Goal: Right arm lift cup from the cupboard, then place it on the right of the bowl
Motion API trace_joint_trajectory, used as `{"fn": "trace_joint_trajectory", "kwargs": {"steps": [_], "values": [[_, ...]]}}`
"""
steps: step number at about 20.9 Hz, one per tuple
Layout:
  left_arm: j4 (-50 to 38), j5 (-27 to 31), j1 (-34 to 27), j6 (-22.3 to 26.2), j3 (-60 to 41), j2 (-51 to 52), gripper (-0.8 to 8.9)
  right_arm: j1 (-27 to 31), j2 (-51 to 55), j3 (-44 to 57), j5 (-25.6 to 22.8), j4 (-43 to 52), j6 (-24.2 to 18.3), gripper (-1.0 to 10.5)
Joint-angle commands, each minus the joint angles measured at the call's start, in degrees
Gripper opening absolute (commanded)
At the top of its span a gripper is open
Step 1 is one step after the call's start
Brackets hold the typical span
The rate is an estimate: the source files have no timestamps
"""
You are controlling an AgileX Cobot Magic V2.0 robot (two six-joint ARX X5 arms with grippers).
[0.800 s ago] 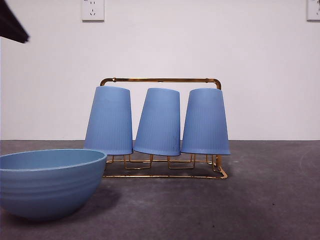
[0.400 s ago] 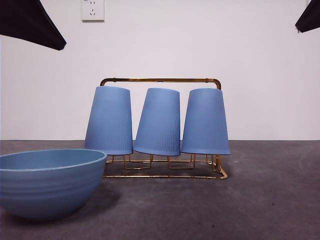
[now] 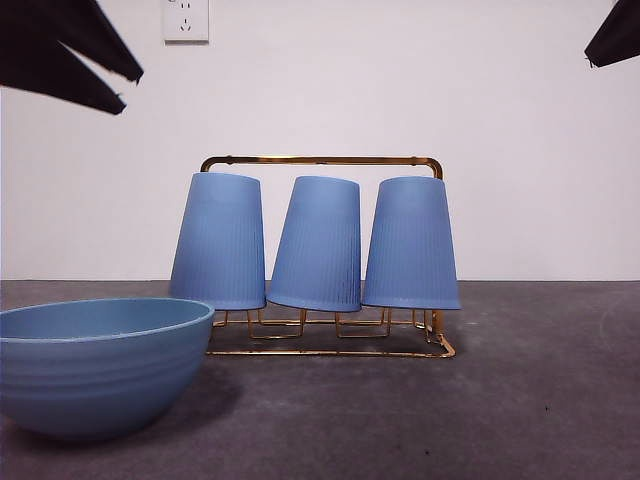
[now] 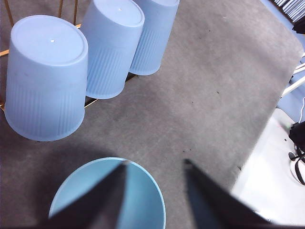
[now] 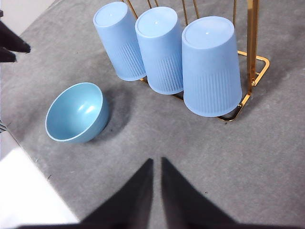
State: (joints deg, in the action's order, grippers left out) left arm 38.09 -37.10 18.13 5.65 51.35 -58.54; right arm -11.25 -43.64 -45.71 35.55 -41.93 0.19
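Observation:
Three blue ribbed cups [image 3: 218,240] [image 3: 318,245] [image 3: 411,243] stand upside down on the prongs of the gold wire cupboard [image 3: 320,160]. In the right wrist view the cups [image 5: 211,64] and rack [image 5: 251,43] lie ahead. The blue bowl [image 3: 95,365] sits at the front left, apart from the rack, and also shows in the right wrist view [image 5: 76,112]. My right gripper [image 5: 156,160] is shut and empty, high above the table before the rack; it is the tip at the top right of the front view [image 3: 612,35]. My left gripper [image 4: 155,163] is open over the bowl [image 4: 143,205], at the top left of the front view [image 3: 125,88].
The grey table mat [image 3: 500,400] stretches right of the bowl and in front of the rack. A white wall with sockets [image 3: 186,20] stands behind. The mat's edge and a white surface [image 4: 267,176] show in the left wrist view.
The left gripper has come further into the top left of the front view, and its two fingers now show apart. The right tip has barely shifted. Cups, rack and bowl have not moved.

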Motion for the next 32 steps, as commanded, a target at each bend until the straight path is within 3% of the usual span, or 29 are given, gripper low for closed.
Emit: {"fn": "trace_joint_trajectory", "kwargs": {"steps": [1, 4, 6, 16, 22, 32], "values": [[-0.4, -0.4, 0.3, 0.8, 1.2, -0.5, 4.38, -0.3, -0.5, -0.9, 0.0, 0.3, -0.6, 2.5], [-0.4, -0.4, 0.3, 0.7, 1.2, -0.5, 5.07, -0.3, -0.5, -0.9, 0.0, 0.3, -0.5, 4.4], [-0.4, -0.4, 0.3, 0.2, 1.2, -0.5, 5.08, -0.3, -0.5, -0.9, 0.0, 0.3, 0.2, 5.0], [-0.5, -0.4, 1.8, -1.9, 1.2, -0.5, 5.03, -1.9, -3.2, -1.3, -0.7, -0.3, 7.5, 5.1], [-0.6, -0.4, 2.3, -1.8, 1.2, -0.5, 4.99, -10.1, -15.4, -10.4, -12.4, -5.4, 8.4, 5.1], [-0.6, -0.4, 3.7, -2.1, 1.2, -0.5, 4.98, -17.3, -43.0, -39.4, -24.2, -19.6, 9.8, 5.1]]}}
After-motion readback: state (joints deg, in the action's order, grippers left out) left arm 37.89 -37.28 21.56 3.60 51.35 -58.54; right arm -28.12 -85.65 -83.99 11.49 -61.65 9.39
